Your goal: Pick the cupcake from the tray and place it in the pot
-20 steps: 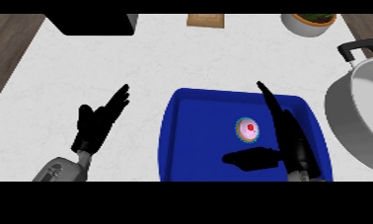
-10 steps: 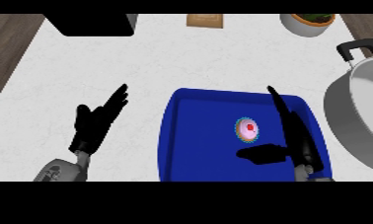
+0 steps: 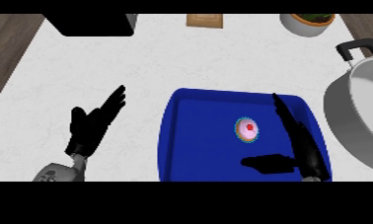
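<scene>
Cupcake (image 3: 248, 129) on the blue tray (image 3: 191, 134): in the head view it lies just left of the right robot hand (image 3: 304, 150), flanked by that hand's straight fingers on its right and the thumb jutting leftward nearer the robot. Nothing touches it. That robot hand is open flat, fingers pointing away from the robot along the tray's right side. The cake is round, so no axis matters; I judge the hand must close in from the right. The pot (image 3: 353, 114) lies on the hand's far side, to the right. The left robot hand (image 3: 89, 125) rests open over the desk (image 3: 146, 55), much farther from the cake. Since the earlier frames the right hand has slid slightly rightward and back; the cupcake has not moved.
</scene>
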You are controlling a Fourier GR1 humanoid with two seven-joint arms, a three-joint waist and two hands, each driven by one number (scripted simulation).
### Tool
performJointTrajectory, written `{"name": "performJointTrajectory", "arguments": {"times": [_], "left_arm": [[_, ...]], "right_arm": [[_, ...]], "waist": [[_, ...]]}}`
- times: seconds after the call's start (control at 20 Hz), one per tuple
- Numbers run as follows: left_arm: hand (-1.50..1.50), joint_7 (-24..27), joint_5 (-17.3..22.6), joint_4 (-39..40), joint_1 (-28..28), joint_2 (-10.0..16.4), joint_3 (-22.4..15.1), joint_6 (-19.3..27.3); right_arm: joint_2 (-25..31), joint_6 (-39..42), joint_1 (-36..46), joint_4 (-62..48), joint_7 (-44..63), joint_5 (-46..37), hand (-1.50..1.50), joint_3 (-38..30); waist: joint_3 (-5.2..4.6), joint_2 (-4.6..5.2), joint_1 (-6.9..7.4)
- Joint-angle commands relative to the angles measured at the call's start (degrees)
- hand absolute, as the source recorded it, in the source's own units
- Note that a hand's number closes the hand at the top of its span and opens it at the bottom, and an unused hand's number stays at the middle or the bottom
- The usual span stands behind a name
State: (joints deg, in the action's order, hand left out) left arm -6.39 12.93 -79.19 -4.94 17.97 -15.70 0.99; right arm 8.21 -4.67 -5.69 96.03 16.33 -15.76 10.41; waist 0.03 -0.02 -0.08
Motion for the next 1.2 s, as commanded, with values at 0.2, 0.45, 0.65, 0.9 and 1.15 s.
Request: {"name": "performJointTrajectory", "arguments": {"times": [0.2,0.45,0.65,0.9,1.15], "left_arm": [[0.00,3.2,-2.8,1.1,2.6,-0.2,1.8,-2.9],[0.00,-1.3,-2.5,0.8,-1.0,-1.3,5.5,-4.4],[0.00,3.2,-6.3,9.1,-5.1,-6.2,4.2,-2.8],[0.00,-1.3,-6.8,2.6,-3.2,-5.8,4.2,-1.9],[0.00,-4.5,-5.1,-3.3,0.6,-4.3,4.9,-4.9]], "right_arm": [[-3.5,2.5,1.3,-6.5,-9.2,9.1,-1.50,-4.7],[-5.5,2.2,3.7,-17.6,-16.3,9.7,-1.50,-6.5],[-7.4,2.7,8.5,-26.4,-20.5,12.3,-1.50,-8.1],[-4.4,-0.1,6.1,-27.0,-26.3,1.8,1.50,-1.6],[-6.3,4.2,7.4,-37.4,-36.1,10.0,1.50,-7.6]], "waist": [[-0.01,0.02,0.17],[-0.01,0.04,0.14],[-0.02,0.16,-0.01],[-0.01,0.03,0.14],[0.06,0.03,0.71]]}}
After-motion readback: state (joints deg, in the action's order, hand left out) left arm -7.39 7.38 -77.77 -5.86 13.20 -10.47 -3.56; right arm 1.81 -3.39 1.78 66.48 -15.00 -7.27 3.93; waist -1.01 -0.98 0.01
